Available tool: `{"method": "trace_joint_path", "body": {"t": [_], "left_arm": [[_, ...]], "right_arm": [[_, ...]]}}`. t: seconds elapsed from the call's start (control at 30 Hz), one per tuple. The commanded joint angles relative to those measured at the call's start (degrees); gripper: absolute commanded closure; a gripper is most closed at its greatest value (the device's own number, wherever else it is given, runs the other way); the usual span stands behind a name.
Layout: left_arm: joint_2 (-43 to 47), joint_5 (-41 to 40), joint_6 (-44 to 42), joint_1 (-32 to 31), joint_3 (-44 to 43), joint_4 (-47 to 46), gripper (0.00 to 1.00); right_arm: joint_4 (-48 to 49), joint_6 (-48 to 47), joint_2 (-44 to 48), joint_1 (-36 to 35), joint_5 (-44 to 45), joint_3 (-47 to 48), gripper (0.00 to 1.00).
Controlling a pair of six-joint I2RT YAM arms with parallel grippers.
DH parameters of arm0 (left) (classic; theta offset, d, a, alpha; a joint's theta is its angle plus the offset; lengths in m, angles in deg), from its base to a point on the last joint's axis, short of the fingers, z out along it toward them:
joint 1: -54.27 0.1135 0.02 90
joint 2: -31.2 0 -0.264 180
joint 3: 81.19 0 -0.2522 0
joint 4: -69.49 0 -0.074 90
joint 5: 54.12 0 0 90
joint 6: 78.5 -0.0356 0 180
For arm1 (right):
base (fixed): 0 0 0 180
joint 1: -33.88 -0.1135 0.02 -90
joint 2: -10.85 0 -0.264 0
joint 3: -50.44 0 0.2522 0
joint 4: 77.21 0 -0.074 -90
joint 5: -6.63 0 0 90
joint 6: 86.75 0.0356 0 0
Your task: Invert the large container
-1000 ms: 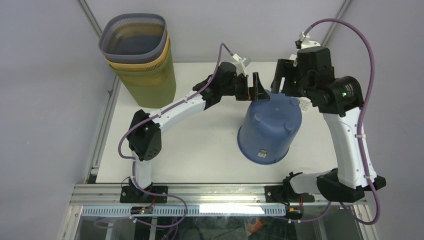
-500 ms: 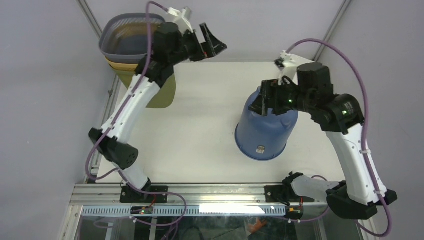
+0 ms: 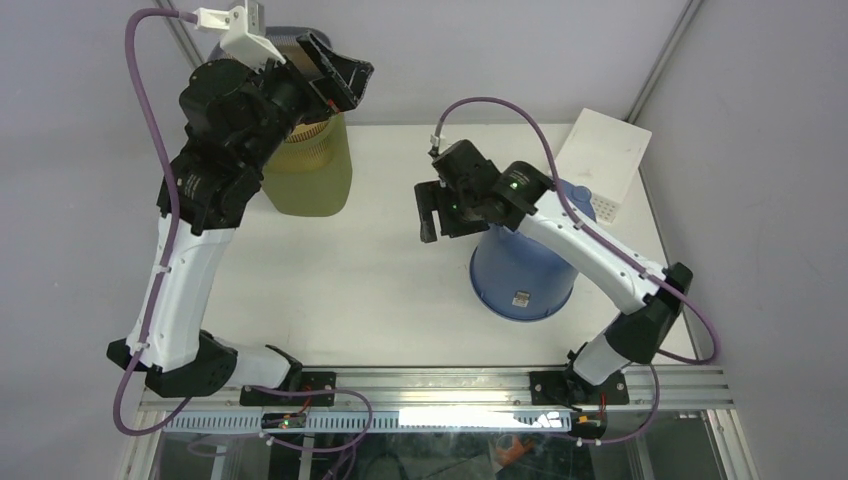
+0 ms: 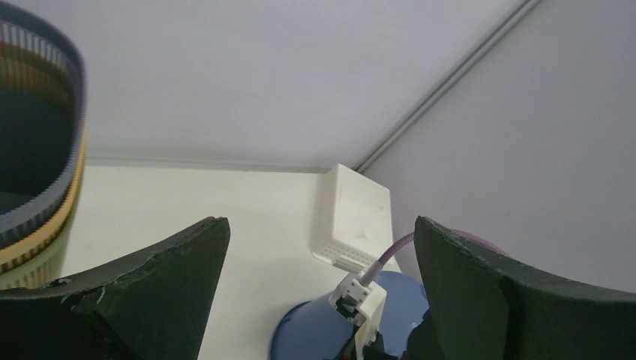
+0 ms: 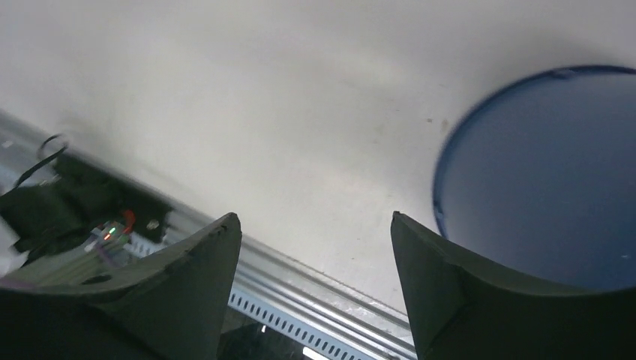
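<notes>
The large container (image 3: 525,275) is a blue bucket standing mouth down on the white table, base up; its wall also shows in the right wrist view (image 5: 547,172) and low in the left wrist view (image 4: 311,334). My right gripper (image 3: 432,212) hangs open just left of the container's top, apart from it, with only bare table between its fingers (image 5: 315,217). My left gripper (image 3: 335,65) is raised high at the back left, above the stacked baskets, wide open and empty (image 4: 321,221).
A stack of ribbed baskets (image 3: 310,170) stands at the back left corner, partly hidden by my left arm, and shows in the left wrist view (image 4: 37,150). A white perforated box (image 3: 605,160) lies at the back right. The metal rail (image 5: 315,300) runs along the near edge.
My left arm has lifted away from the container and swung back over the baskets. My right gripper has come off the container's top to its left side. The container has stayed mouth down.
</notes>
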Motion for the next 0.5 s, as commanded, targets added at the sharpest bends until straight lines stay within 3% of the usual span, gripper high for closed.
{"method": "trace_joint_path", "body": {"t": [0.0,0.3,0.47], "left_arm": [[-3.12,-7.26,-4.62,0.49,-5.56,9.14,0.01],[-6.85,-8.42,-10.18,1.57,-6.99,11.33,0.01],[-9.12,-9.57,-12.78,3.5,-10.22,11.14,0.01]], "right_arm": [[-5.03,6.06,-2.3,0.6,16.65,1.23,0.22],[-9.53,8.56,10.34,16.8,24.76,-13.34,0.21],[-10.24,11.01,12.11,18.35,24.24,-13.29,0.22]]}}
